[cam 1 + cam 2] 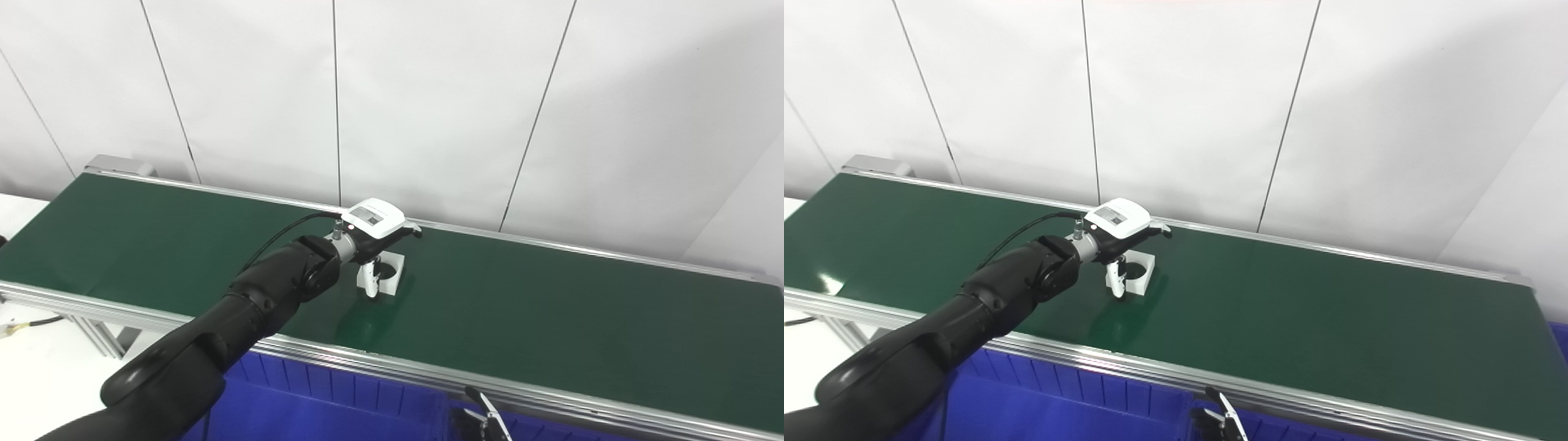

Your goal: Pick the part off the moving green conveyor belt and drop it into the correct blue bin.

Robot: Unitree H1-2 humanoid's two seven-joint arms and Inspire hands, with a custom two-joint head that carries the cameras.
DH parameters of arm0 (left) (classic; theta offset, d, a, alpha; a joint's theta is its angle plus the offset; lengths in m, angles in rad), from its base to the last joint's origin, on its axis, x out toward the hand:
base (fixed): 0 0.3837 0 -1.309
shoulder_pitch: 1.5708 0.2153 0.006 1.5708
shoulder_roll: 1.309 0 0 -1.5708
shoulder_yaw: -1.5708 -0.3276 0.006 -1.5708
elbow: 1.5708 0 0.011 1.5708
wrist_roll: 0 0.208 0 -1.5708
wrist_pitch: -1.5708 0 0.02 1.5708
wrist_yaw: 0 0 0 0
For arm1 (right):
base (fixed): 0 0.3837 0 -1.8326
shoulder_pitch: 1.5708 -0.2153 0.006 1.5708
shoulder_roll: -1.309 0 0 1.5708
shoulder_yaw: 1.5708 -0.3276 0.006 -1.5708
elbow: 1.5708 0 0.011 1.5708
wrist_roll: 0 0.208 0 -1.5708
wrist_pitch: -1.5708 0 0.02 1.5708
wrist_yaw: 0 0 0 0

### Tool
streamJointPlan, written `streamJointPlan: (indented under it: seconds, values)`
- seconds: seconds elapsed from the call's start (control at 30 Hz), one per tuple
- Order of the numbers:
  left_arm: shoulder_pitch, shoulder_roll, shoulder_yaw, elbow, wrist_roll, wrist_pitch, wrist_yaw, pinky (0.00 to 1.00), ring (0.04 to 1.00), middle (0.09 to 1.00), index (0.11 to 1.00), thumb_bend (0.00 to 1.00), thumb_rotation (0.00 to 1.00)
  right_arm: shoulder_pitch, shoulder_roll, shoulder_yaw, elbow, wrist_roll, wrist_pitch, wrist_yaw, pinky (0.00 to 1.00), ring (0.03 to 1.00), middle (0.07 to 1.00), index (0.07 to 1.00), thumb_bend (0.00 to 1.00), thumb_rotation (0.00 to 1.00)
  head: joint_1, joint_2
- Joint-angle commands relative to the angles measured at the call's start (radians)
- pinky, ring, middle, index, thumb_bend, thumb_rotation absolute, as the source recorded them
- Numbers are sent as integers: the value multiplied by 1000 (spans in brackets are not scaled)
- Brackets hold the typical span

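A small white square part (pixel 392 274) with a round hole lies flat on the green conveyor belt (pixel 551 306), near its middle. My left hand (pixel 375 236) hovers right over the part, its white back facing up. The thumb (pixel 370 283) hangs down against the part's near left side, while the fingers (pixel 411 229) stretch out above its far edge and are not curled around it. The part rests on the belt, not lifted. Of my right hand (pixel 484 419) only a few dark fingertips show at the bottom edge, in front of the belt.
Blue bins (pixel 343 398) stand below the belt's near aluminium rail (pixel 398 367), with a divider wall between them. A white panelled wall runs behind the belt. A white table surface (pixel 37 361) and a cable lie at the far left.
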Motion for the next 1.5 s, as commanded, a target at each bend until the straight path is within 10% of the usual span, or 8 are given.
streamJointPlan:
  seconds: [0.0,0.53,0.57,0.63,0.77,1.47]
  values:
    - [-61,-7,-9,11,16,27,67,767,807,832,817,960,17,-3,9,3,-30,-13,-48,-5,693,726,734,887,870,990,-1,2]
    - [-90,-61,-160,199,57,95,68,785,762,763,699,873,0,-4,13,11,-49,-7,-48,9,729,728,723,896,873,985,-13,12]
    - [-85,-64,-169,207,60,91,87,598,589,637,577,667,30,-5,13,12,-49,-10,-48,7,720,721,720,895,868,989,-13,13]
    - [-81,-74,-176,225,54,86,114,338,371,483,510,563,7,-6,13,13,-49,-16,-48,5,717,716,720,897,864,991,-12,13]
    - [-89,-81,-165,234,19,66,108,183,247,398,499,522,0,-4,16,8,-53,-6,-48,20,729,722,724,902,865,993,-13,12]
    - [-104,-25,-98,2,-53,72,-71,197,267,424,495,523,0,-8,30,-17,-47,10,-48,58,730,717,718,896,872,977,-8,32]
